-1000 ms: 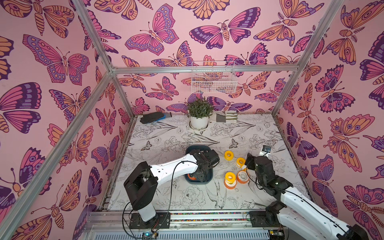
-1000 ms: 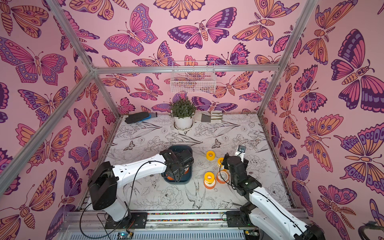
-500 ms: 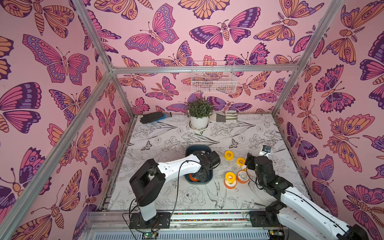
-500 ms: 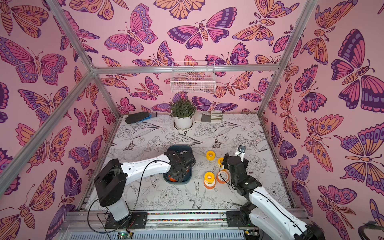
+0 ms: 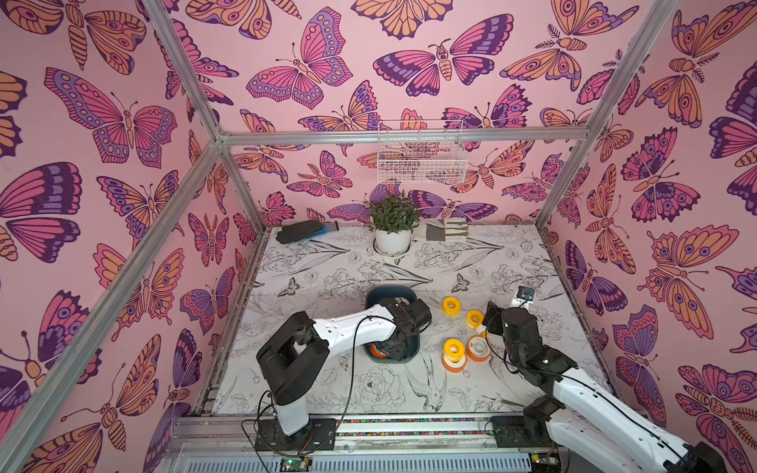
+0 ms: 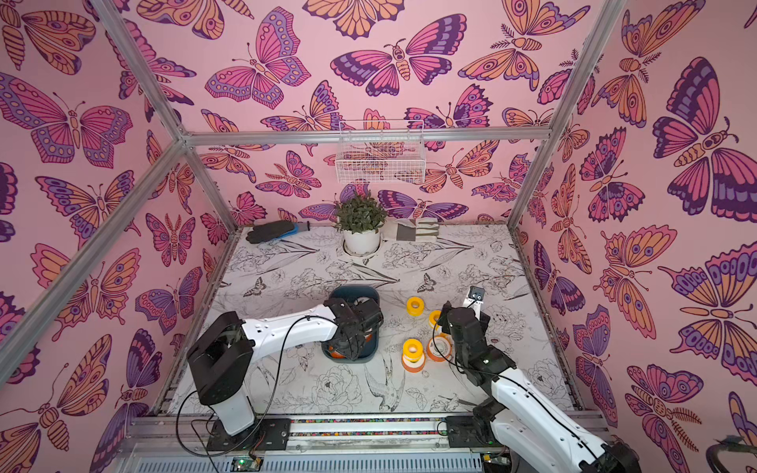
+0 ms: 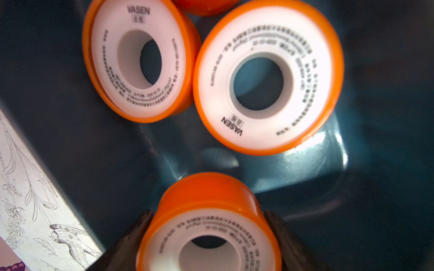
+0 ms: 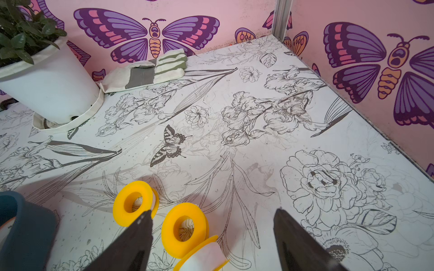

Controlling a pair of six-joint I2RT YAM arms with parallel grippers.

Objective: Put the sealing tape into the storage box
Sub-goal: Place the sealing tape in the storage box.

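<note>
Sealing tape (image 7: 206,194): seemed light, stiff, slick; pinched across rim w/ left gripper (image 7: 207,217) over storage box (image 7: 293,169). Saw right gripper (image 8: 213,210) wide apart, empty.

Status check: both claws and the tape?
Left claw shut on orange spool, over storage box. Right claw open near yellow spools on table. At least three spools lying in box. Nothing blocking.

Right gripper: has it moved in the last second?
No. In a top view the right gripper sits in the same place beside the yellow spool as a second ago.
</note>
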